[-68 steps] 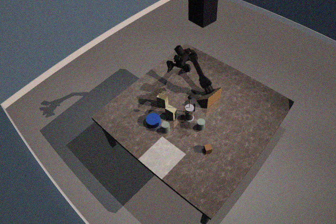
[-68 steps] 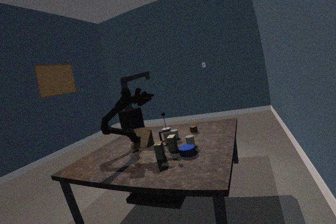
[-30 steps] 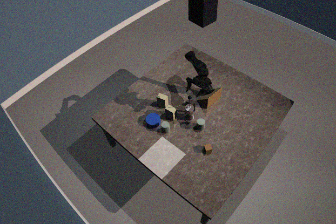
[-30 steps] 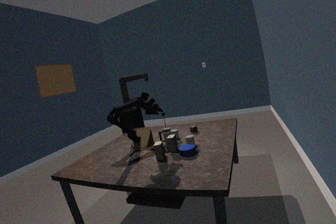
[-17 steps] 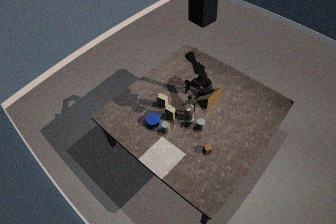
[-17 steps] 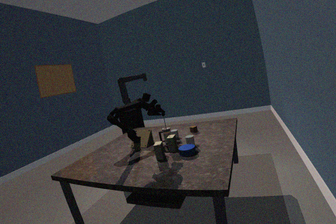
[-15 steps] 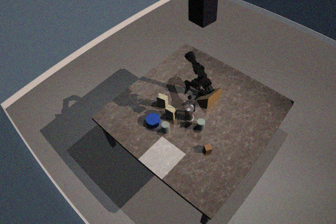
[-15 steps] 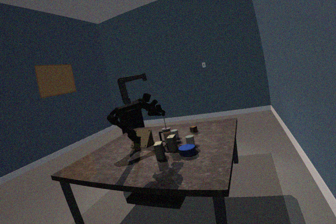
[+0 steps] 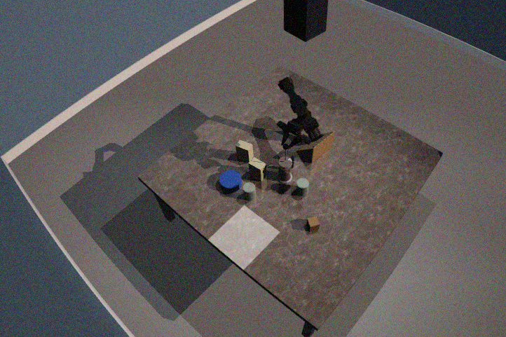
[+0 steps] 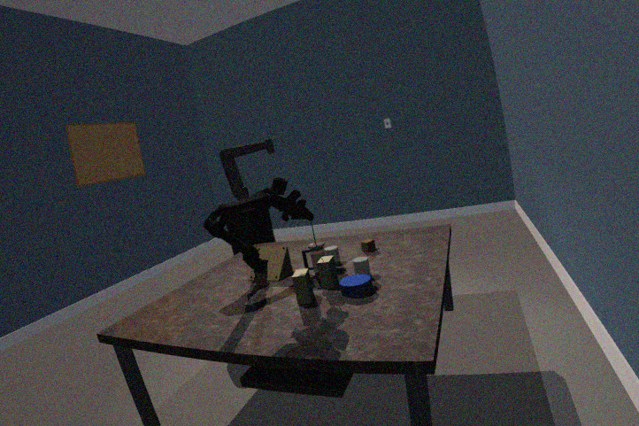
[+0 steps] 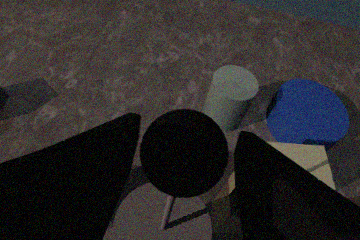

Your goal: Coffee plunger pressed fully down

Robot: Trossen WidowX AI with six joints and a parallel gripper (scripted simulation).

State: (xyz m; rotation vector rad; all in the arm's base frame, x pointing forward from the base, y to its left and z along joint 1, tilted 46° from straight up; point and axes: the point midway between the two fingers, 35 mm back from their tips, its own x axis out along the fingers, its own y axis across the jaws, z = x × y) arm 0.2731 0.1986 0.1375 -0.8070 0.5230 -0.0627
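The coffee press stands upright on the table; its round lid shows low in the wrist view. The thin plunger rod stands tall above the lid, with a round black knob on top. My gripper is at knob height, its fingers partly closed, one on each side of the knob. Narrow gaps show between knob and fingers in the wrist view, so it is open. In the top and exterior views the dark fingers and knob merge, and contact cannot be made out there.
Two cream blocks stand beside the press, with a blue round container beyond. Two pale green cylinders stand near it. A wooden wedge is beside the arm; an orange-brown cube lies farther off.
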